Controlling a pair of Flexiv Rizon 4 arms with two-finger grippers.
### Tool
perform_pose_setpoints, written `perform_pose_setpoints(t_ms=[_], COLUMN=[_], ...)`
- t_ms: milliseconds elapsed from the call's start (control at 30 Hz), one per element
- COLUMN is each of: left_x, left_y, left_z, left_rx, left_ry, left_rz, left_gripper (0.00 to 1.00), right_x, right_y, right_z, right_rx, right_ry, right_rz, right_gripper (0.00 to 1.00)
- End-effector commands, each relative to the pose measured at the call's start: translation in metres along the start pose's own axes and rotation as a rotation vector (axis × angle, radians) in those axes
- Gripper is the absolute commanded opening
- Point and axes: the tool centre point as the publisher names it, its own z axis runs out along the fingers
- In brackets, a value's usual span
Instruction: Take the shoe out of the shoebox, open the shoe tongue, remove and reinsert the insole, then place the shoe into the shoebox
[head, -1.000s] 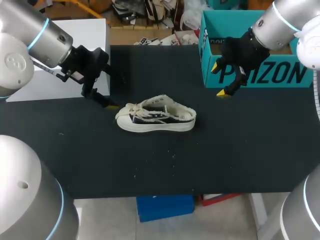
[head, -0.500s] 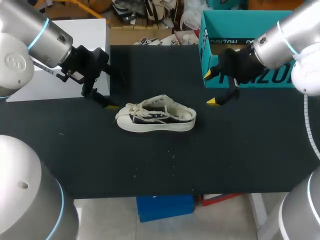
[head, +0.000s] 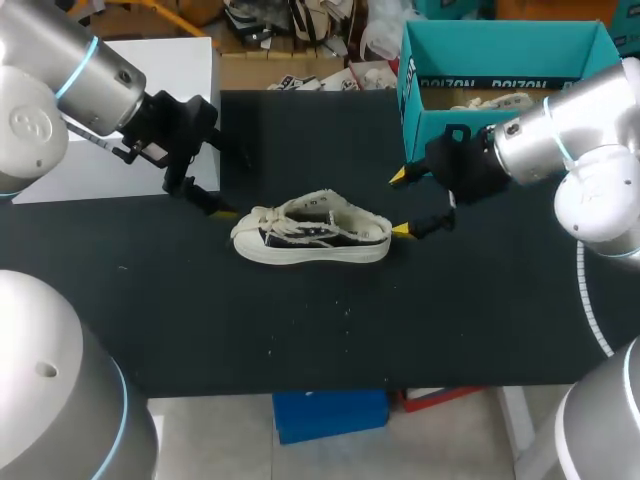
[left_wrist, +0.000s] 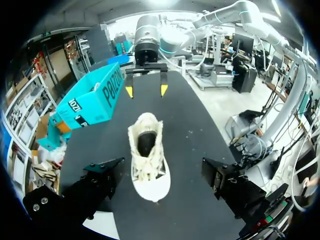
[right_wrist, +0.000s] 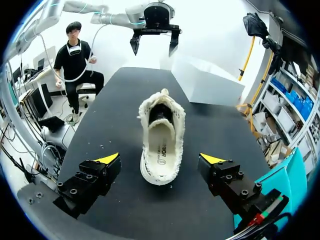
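My right gripper (head: 399, 203) has its jaws spread wide, one yellow tip on each side of the heel of the shoe (head: 310, 240). The right wrist view shows black cloth between each tip and the heel, so neither touches it. In the head view the nearer tip sits just beside the heel.

My left gripper (right_wrist: 154, 46) is also spread wide and holds nothing. It sits at the toe end, and the left wrist view shows the toe just ahead of the gap between its dark fingers. From above, one finger comes down close behind the toe and laces. I cannot tell if it touches.

The shoe stands on its sole near the middle of the table (head: 300, 330). Its toe points to my left arm, its heel to my right, and its mouth gapes upward. The two grippers face each other along its length.

The teal shoebox (head: 505, 55) sits at the back right, open side up, with its front wall close behind my right wrist. Something pale (head: 492, 101) lies inside it, but I cannot make out what. A white block (head: 180, 60) stands at the back left, just behind my left arm.

A broad stretch of black tabletop runs from the shoe to the near edge, and a narrower strip lies behind the shoe, between the block and the shoebox.
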Motion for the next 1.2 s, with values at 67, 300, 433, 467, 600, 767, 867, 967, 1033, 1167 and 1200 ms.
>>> perform_pose_setpoints(t_ms=[67,300,433,467,600,767,867,967,1033,1167,1200], left_x=[0.001,0.001,0.001,0.001,0.001,0.001,0.001,0.001,0.001,0.001,0.001], left_y=[0.001,0.001,0.001,0.001,0.001,0.001,0.001,0.001,0.001,0.001,0.001], left_z=[0.001,0.001,0.001,0.001,0.001,0.001,0.001,0.001,0.001,0.001,0.001], left_rx=[0.001,0.001,0.001,0.001,0.001,0.001,0.001,0.001,0.001,0.001,0.001], left_ry=[-0.005,-0.005,-0.005,-0.005,-0.005,-0.005,-0.005,-0.005,-0.005,-0.005,-0.005], left_rz=[0.003,0.003,0.003,0.003,0.003,0.003,0.003,0.003,0.003,0.003,0.003], left_gripper=[1.00,1.00,1.00,1.00,1.00,1.00,1.00,1.00,1.00,1.00,1.00], right_x=[-0.007,-0.001,0.001,0.001,0.002,0.002,0.001,0.000,0.000,-0.002,-0.003], right_y=[-0.008,-0.015,-0.017,-0.018,-0.020,-0.021,-0.021,-0.022,-0.023,-0.023,-0.024], right_z=[0.024,0.046,0.054,0.055,0.061,0.067,0.070,0.073,0.075,0.077,0.078], right_rx=[-0.043,-0.089,-0.119,-0.121,-0.149,-0.165,-0.172,-0.175,-0.176,-0.176,-0.176], right_ry=[0.002,0.002,-0.006,-0.006,-0.012,-0.008,-0.004,0.003,0.004,0.009,0.010], right_rz=[0.015,0.055,0.068,0.070,0.082,0.089,0.092,0.096,0.098,0.098,0.098], right_gripper=[1.00,1.00,1.00,1.00,1.00,1.00,1.00,1.00,1.00,1.00,1.00])
